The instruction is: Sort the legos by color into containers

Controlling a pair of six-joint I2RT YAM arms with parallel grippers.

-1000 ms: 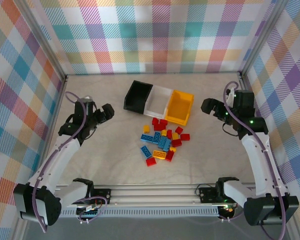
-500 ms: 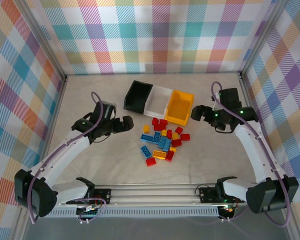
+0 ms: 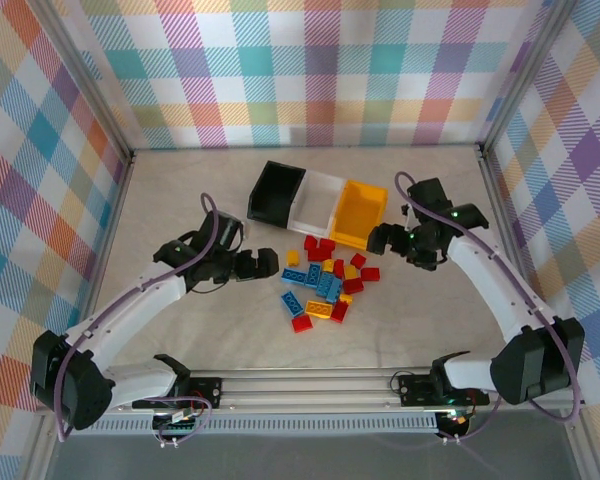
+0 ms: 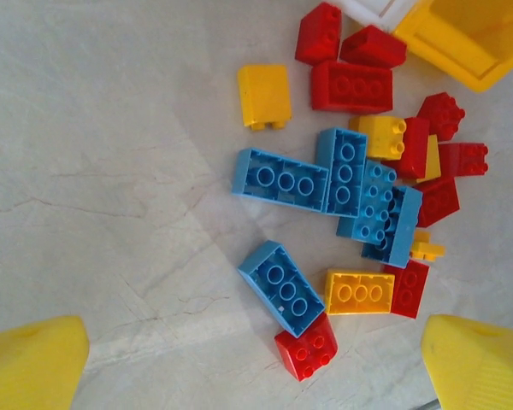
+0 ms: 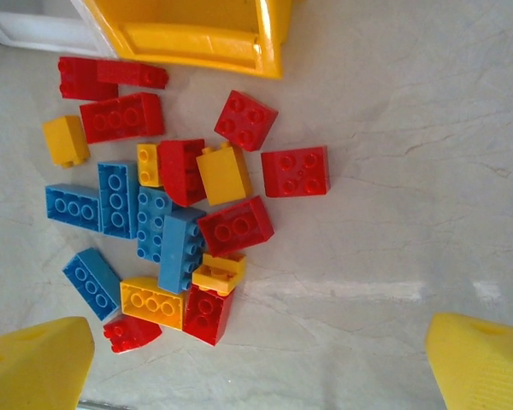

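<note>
1. Left tool, centre-left: spread wide, empty.
2. Right tool, centre-right: spread wide, empty.
3. Small red, blue, yellow studded plastic bricks: heaped mid-frame on pale counter, just below black plastic bin, white plastic bin, yellow plastic bin.

1. Legos: red, blue and yellow, mixed in one heap between the left gripper and the right gripper.
2. Black bin, white bin, yellow bin; the yellow one is nearest the right gripper.
3. Fingers of the left gripper and fingers of the right gripper: bright yellow.
4. Left arm and right arm: white links, black joints, purple cables.
5. Table: pale beige, faintly veined.
6. Walls: pastel plaid of pink, teal, orange, purple and green.
</note>
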